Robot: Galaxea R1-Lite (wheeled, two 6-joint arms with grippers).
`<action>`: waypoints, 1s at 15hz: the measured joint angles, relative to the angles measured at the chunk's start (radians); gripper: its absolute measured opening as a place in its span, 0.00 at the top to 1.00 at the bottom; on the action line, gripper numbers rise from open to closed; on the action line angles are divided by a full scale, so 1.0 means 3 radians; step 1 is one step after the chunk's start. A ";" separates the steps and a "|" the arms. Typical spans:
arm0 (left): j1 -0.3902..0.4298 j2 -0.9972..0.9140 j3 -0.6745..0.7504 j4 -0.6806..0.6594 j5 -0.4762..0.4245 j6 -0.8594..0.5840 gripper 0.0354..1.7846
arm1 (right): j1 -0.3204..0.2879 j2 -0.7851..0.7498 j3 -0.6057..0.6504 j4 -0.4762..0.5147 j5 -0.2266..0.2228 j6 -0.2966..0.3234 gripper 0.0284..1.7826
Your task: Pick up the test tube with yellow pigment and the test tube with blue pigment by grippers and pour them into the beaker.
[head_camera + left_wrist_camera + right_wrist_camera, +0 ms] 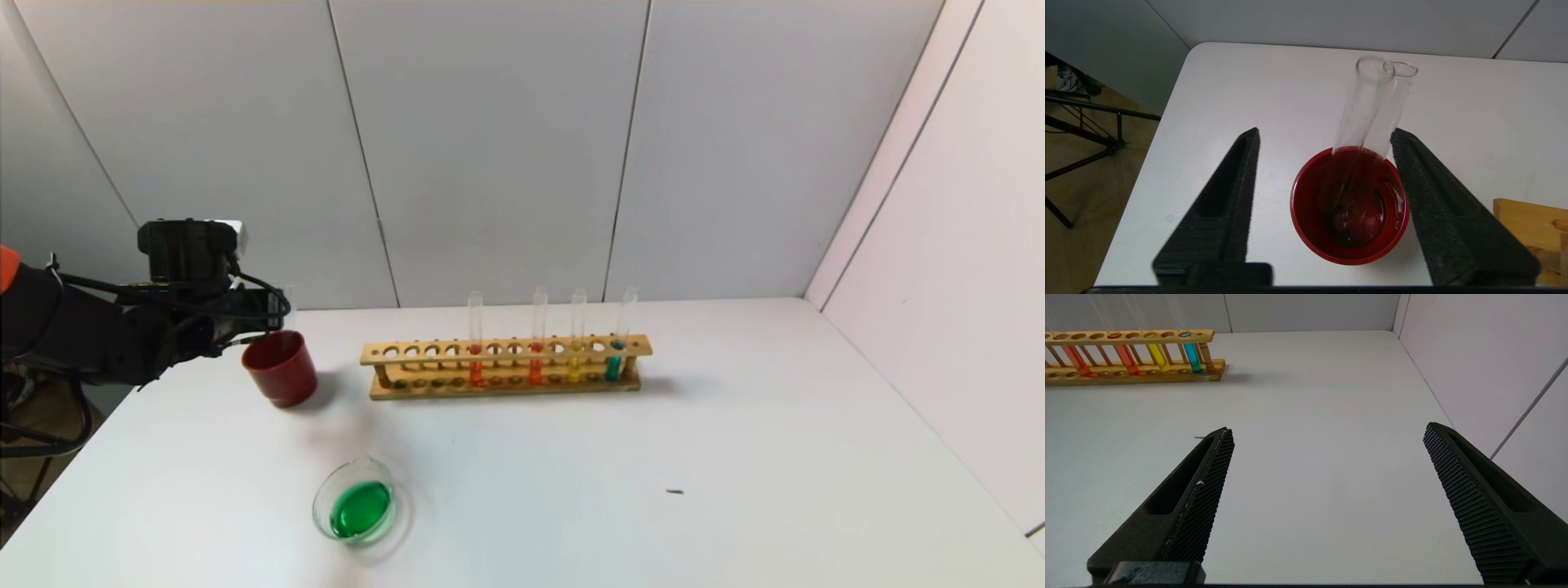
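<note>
Hovering over the dark-red cup at the table's far left corner, the left gripper has its fingers spread wide to either side of the cup, holding nothing. Two emptied clear tubes lean together inside the cup, mouths up and touching, apparently parked there as spent glassware. The placement suggests the pouring is done: the beaker, standing near the front edge and well apart from the cup, holds a pool of green liquid, the colour yellow and blue would be expected to make. Behind it, the wooden rack carries four upright tubes toward its right end, two with orange-red liquid, then a yellow-filled tube and a teal-filled tube, none of them touched by either arm. Judging by the cup's contents, the test tube with yellow pigment and the test tube with blue pigment are most likely the two drained ones in the cup, though nothing left in them confirms which is which. The right gripper hangs over bare table on the right side, out of the head view, its fingers wide apart and empty, with the rack well off ahead. A small dark speck lies on the table near that side.
</note>
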 joint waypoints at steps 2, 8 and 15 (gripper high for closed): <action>-0.0003 -0.0104 0.0042 0.0002 -0.0002 0.0006 0.18 | 0.0000 0.0000 0.0000 0.0000 0.0000 0.0001 0.05; -0.0031 -0.0989 0.0401 0.0130 -0.0030 0.0178 0.02 | 0.0000 0.0000 0.0000 0.0000 0.0000 0.0001 0.05; -0.0049 -0.2781 0.0885 0.1084 -0.0020 0.0284 0.02 | 0.0000 0.0000 0.0001 0.0000 0.0000 0.0001 0.05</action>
